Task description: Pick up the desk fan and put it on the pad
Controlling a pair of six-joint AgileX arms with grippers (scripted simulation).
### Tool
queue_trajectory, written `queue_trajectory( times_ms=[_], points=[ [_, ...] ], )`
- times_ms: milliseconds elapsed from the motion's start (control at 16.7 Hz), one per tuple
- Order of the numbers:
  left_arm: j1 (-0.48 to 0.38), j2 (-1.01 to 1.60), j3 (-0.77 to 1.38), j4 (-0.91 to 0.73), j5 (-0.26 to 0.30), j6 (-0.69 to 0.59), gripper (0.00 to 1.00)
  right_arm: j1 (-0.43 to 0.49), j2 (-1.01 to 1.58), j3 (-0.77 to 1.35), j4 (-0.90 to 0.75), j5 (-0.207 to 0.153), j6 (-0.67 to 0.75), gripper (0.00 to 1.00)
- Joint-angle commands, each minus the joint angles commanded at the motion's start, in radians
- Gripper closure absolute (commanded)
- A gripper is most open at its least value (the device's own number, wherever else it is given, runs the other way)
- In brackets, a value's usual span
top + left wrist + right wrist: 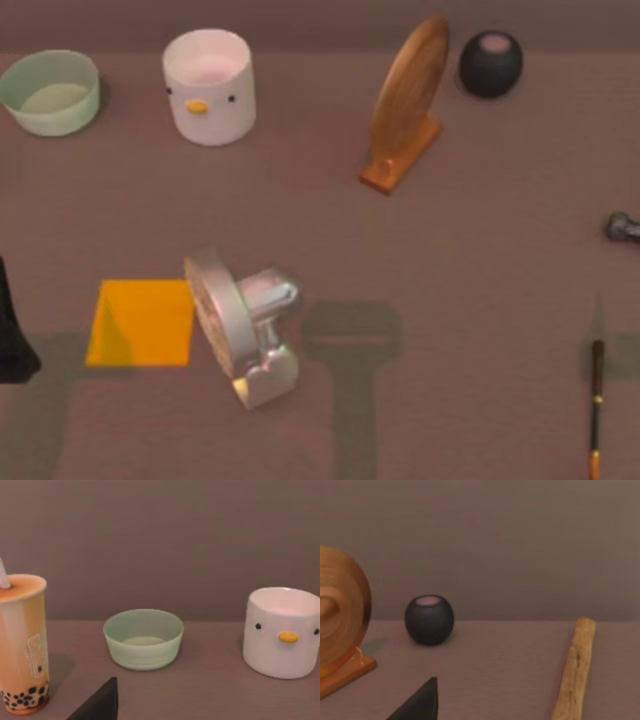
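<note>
The desk fan [240, 325] is shiny silver and sits near the table's middle, left of centre. Its round grille head faces the left side, its motor points right, and its chunky base is toward the front edge. The pad [140, 322], a flat orange-yellow square, lies directly left of the fan, and the head's rim reaches the pad's right edge. My left gripper [14, 345] shows as a dark shape at the left edge, left of the pad and apart from it. My right gripper [422, 705] shows only a dark tip in the right wrist view. Neither wrist view shows the fan.
Along the back stand a green bowl [50, 92], a white chick mug [208, 85], a wooden disc on an orange stand [408, 100] and a black ball-shaped pot [490, 63]. A grey metal piece [622, 227] and a thin stick [596, 410] lie at the right. A bubble tea cup [22, 645] stands near the bowl.
</note>
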Motion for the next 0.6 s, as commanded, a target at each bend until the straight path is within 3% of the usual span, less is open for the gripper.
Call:
queue_trajectory(
  times_ms=[300,600],
  points=[
    [-0.027,0.062,0.056,-0.059,0.003,-0.037,0.00,0.000,0.000,0.000,0.000,0.000,0.000,0.00],
    [-0.133,0.372,0.325,-0.312,0.006,-0.208,0.00,0.000,0.000,0.000,0.000,0.000,0.000,0.00]
  ],
)
